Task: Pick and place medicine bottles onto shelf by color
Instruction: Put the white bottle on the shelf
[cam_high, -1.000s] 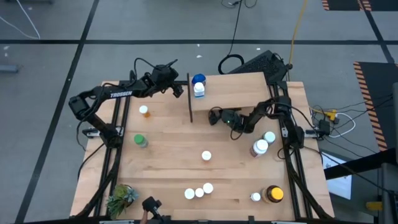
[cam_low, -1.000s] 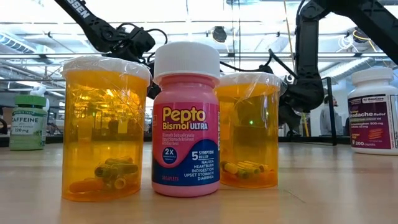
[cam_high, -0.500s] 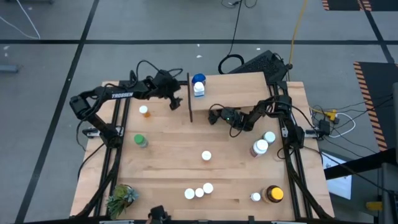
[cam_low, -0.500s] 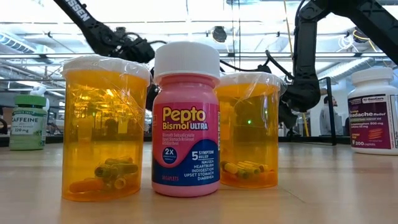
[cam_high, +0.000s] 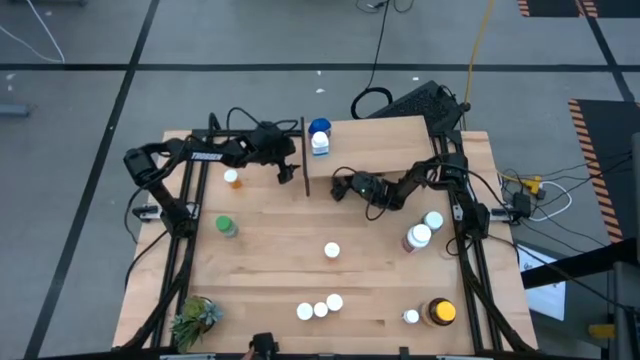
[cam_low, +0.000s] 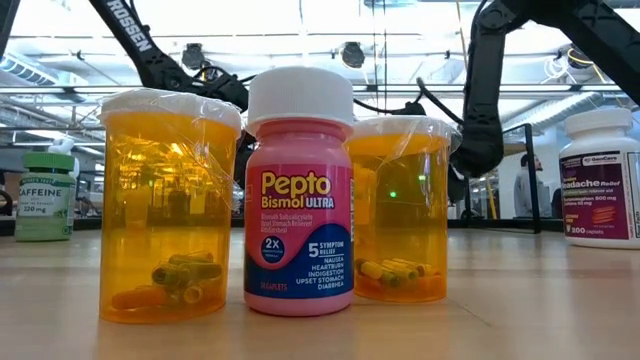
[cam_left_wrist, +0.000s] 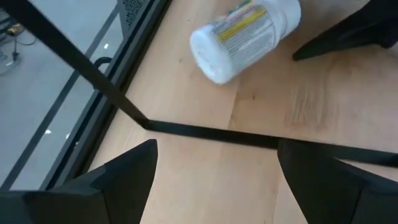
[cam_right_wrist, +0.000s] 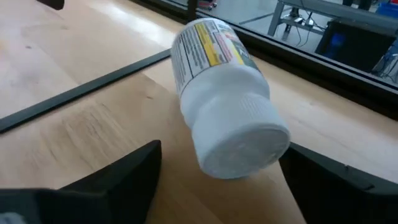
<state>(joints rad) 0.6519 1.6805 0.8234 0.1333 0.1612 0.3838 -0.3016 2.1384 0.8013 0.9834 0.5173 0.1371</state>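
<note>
Two medicine bottles stand on the shelf (cam_high: 385, 145) in the high view, at its left end: a blue-capped one (cam_high: 320, 127) and a white one (cam_high: 320, 146) just beside it. The left gripper (cam_high: 287, 167) reaches in at the shelf's left edge, and the right gripper (cam_high: 341, 186) sits low at the shelf's near edge (from up here I cannot tell how either pair of fingers stands). More bottles are scattered over the table (cam_high: 270, 270): an orange one (cam_high: 231, 178), a green-capped one (cam_high: 225, 226), a lone white cap (cam_high: 332, 251), a row of three (cam_high: 320, 309) and an amber jar (cam_high: 440, 312). A small plant (cam_high: 195, 318) stands in the near left corner.

From table height, a pink Pepto bottle (cam_low: 300, 190) stands between two orange vials (cam_low: 170, 205), with a Caffeine bottle (cam_low: 45, 195) far off on one side and a white headache bottle (cam_low: 603, 178) on the other.

The left wrist view shows its fingers (cam_left_wrist: 118, 171) spread wide with nothing between them. Beyond them runs a thin black shelf bar (cam_left_wrist: 211, 132), and past that a white bottle (cam_left_wrist: 245, 37) lies on its side.

The right wrist view shows that toppled white bottle close up, cap towards the camera, between fingers (cam_right_wrist: 118, 171) set wide apart and not closed on it.
</note>
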